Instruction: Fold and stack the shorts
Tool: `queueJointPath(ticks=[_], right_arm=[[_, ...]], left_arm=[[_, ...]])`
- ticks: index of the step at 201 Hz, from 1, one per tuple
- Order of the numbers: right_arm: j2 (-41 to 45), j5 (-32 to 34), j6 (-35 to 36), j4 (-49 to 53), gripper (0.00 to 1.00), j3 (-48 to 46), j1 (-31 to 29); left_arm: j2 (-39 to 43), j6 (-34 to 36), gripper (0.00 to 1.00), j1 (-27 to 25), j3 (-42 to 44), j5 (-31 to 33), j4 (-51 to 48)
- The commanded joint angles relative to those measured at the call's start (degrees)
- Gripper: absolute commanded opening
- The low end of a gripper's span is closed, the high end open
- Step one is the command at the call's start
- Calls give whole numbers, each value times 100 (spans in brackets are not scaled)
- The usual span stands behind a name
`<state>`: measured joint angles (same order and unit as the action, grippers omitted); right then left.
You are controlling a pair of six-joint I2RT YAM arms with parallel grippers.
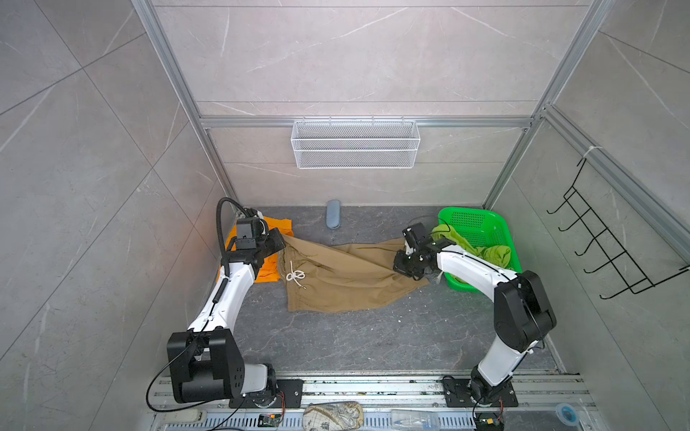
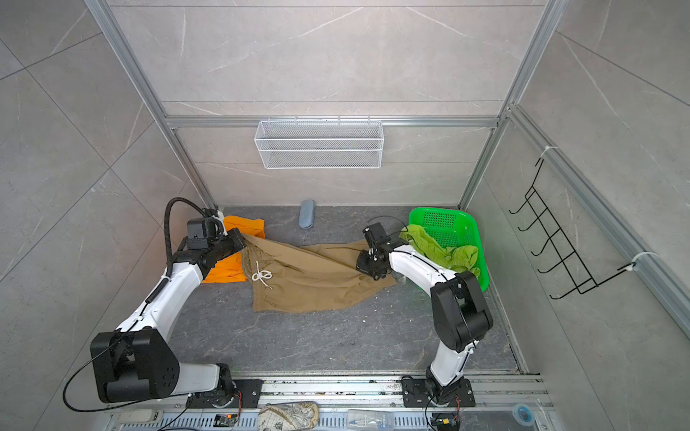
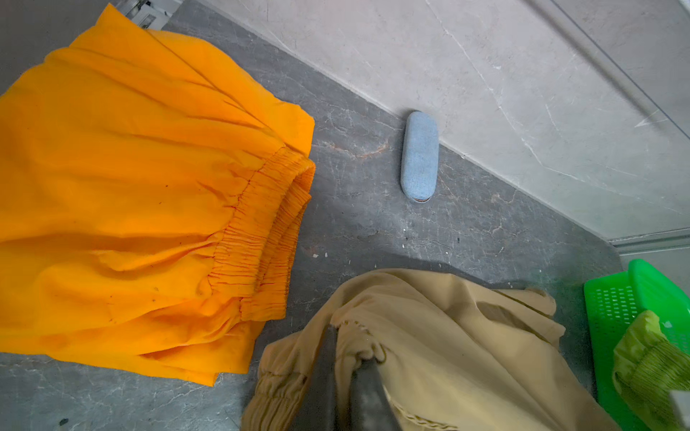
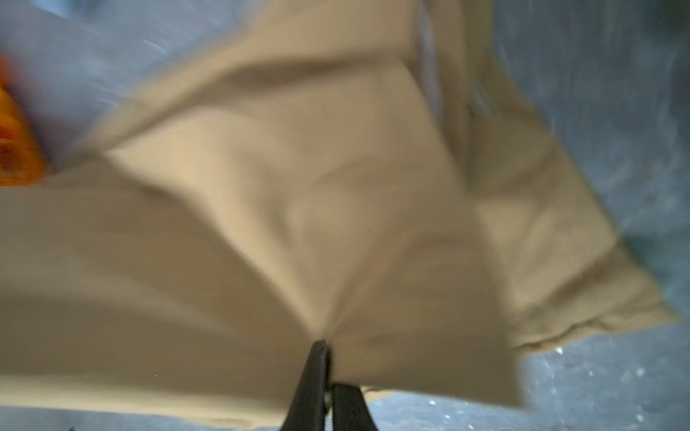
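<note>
left gripper (image 3: 349, 347): clamped tight on khaki shorts (image 1: 336, 276) waistband | right gripper (image 4: 322, 345): pinching the opposite end

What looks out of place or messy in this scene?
The lime green shorts lie crumpled, spilling over the rim of the green basket. The khaki shorts are stretched crooked across the middle, creased rather than flat. A grey-blue oblong case by the back wall seems unrelated to the shorts.

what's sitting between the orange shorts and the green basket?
The khaki shorts span that stretch, pinched at one end by the left gripper and at the other by the right gripper, in both top views. A grey-blue case lies farther back.
</note>
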<state>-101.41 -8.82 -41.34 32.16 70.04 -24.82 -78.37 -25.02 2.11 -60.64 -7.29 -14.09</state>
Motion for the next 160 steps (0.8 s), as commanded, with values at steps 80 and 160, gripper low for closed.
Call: queueJointPath(ticks=[80,160], right_arm=[[61,-269,-542,-457,74,-300,129],[86,-296,-907,-994,63,-825,141]], left_arm=[[339,-240,0,96,332,101,433],[384,-254,0,96,369,60,438]])
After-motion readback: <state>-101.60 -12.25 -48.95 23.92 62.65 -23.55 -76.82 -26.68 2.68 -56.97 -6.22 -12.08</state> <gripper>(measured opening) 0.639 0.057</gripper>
